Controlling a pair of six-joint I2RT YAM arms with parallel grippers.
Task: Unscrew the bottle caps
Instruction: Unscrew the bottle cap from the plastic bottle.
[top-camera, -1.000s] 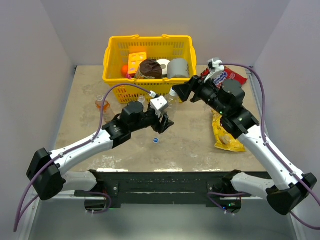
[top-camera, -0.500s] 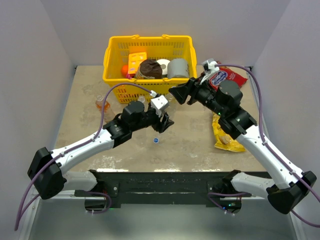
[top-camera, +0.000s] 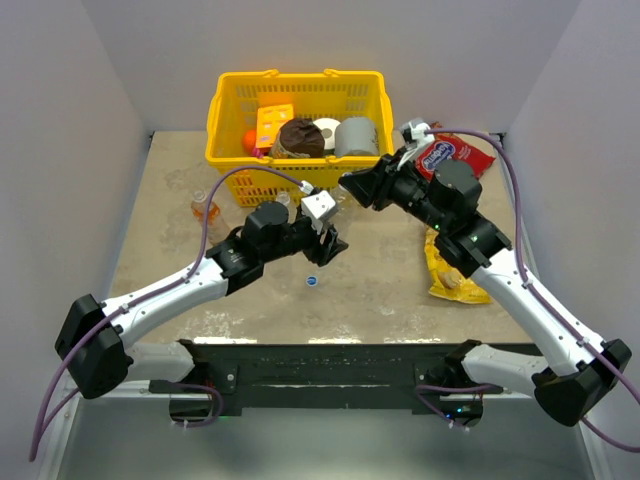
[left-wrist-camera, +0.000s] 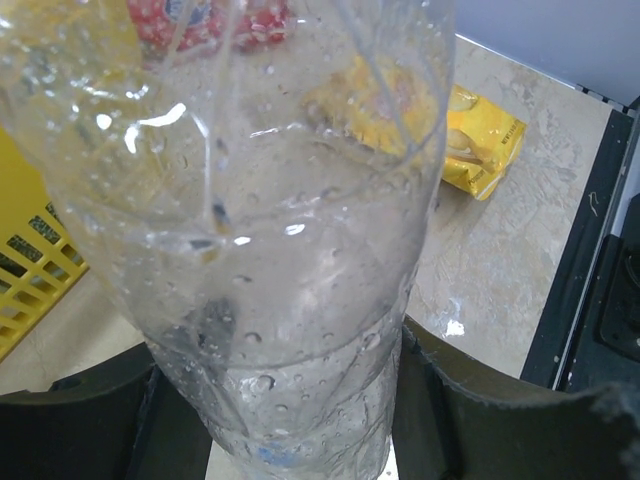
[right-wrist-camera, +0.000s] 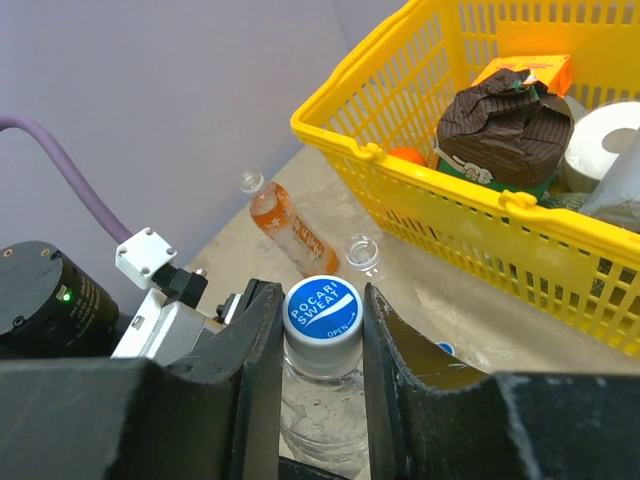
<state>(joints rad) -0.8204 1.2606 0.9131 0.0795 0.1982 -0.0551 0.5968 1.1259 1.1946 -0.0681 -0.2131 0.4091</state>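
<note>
A clear bottle (left-wrist-camera: 280, 250) beaded with droplets stands upright in my left gripper (left-wrist-camera: 290, 410), whose fingers press its lower body from both sides. In the top view this bottle (top-camera: 336, 208) sits between the two grippers in front of the basket. Its white cap with a blue face (right-wrist-camera: 322, 308) is clamped between the fingers of my right gripper (right-wrist-camera: 323, 340), which reaches in from the right (top-camera: 349, 186). An orange-drink bottle (right-wrist-camera: 293, 230) stands capless on the table to the left. Beside it a second clear bottle shows its open neck (right-wrist-camera: 363, 250). One loose blue cap (top-camera: 312, 281) lies on the table.
A yellow basket (top-camera: 225, 110) with a roll, a grey can and packets stands at the back. A red snack bag (top-camera: 462, 152) and a yellow bag (top-camera: 452, 275) lie on the right. Another loose cap (right-wrist-camera: 447, 349) lies under the right gripper.
My right gripper moved slightly left over the bottle top and its fingers closed onto the cap. The left gripper and its bottle stayed put.
</note>
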